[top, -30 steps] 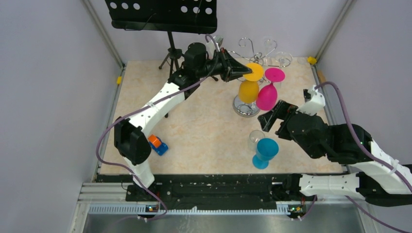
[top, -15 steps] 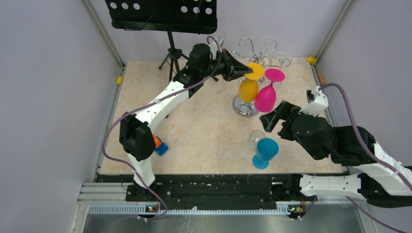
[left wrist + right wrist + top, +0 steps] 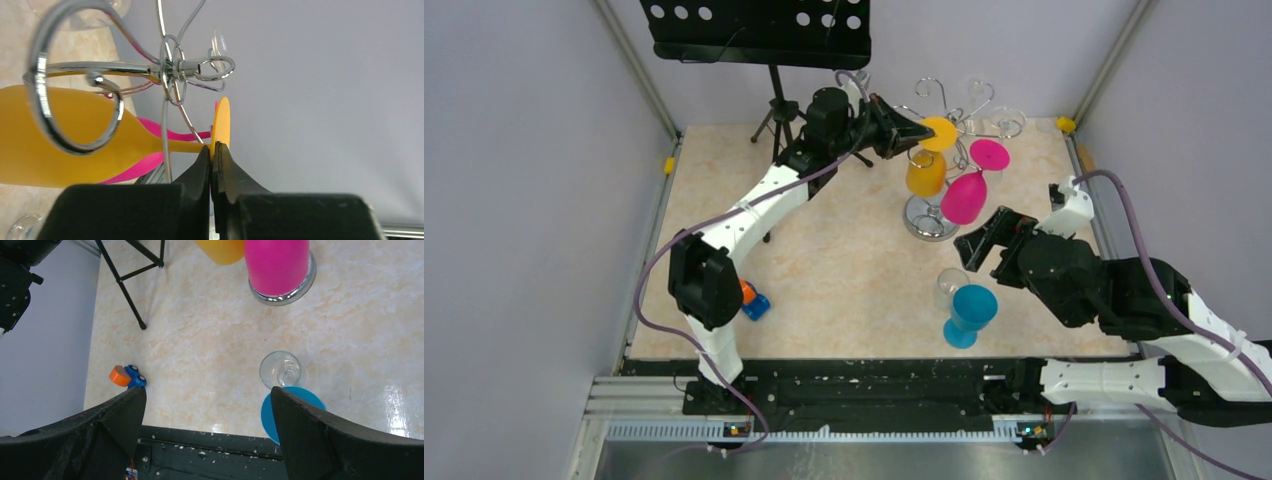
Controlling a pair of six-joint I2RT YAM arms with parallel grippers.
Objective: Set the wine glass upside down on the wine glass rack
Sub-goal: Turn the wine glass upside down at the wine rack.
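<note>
The chrome wine glass rack (image 3: 932, 218) stands at the back of the table; its curled hook arms (image 3: 75, 107) fill the left wrist view. My left gripper (image 3: 911, 130) is shut on the round foot of the yellow wine glass (image 3: 926, 172), which hangs bowl down beside the rack stem (image 3: 75, 145). A pink wine glass (image 3: 967, 195) hangs upside down on the rack. My right gripper (image 3: 980, 243) is open and empty above a clear glass (image 3: 281, 370) and a blue wine glass (image 3: 970, 312), both standing on the table.
A black tripod music stand (image 3: 759, 35) stands at the back left. A small blue and orange toy car (image 3: 749, 297) lies near the left arm. Grey walls close the left, back and right sides.
My left gripper has moved the yellow glass down and toward the back, so its foot is now among the hook arms. The pink glass has swung slightly. The right arm has barely moved.
</note>
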